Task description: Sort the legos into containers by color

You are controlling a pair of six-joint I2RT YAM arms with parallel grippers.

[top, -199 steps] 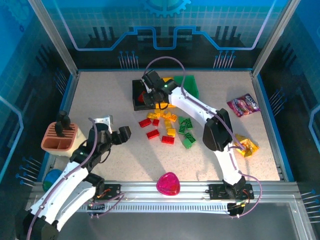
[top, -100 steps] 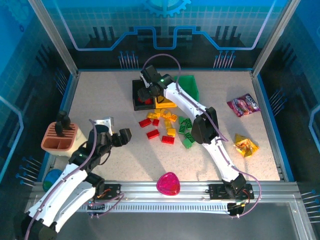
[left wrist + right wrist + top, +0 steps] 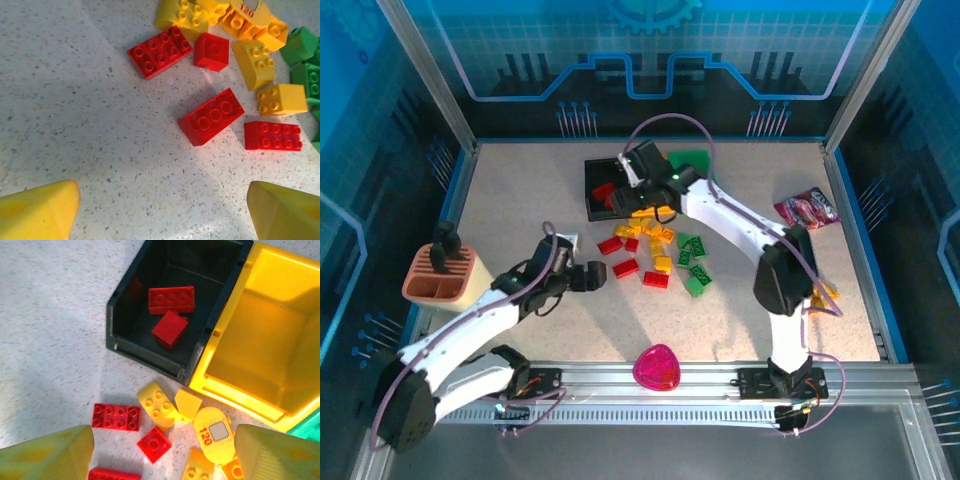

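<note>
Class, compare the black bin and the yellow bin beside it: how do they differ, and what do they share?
The black bin holds two red bricks; the yellow bin looks empty where visible. The black bin is dark, the yellow bin bright. Both are open rectangular bins, set side by side.

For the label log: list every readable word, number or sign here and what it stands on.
"120", in red, on the rounded yellow lego piece lying on the table beside the yellow bin.
Print on the purple snack packet: too small to read.
Nothing else is legible.
</note>
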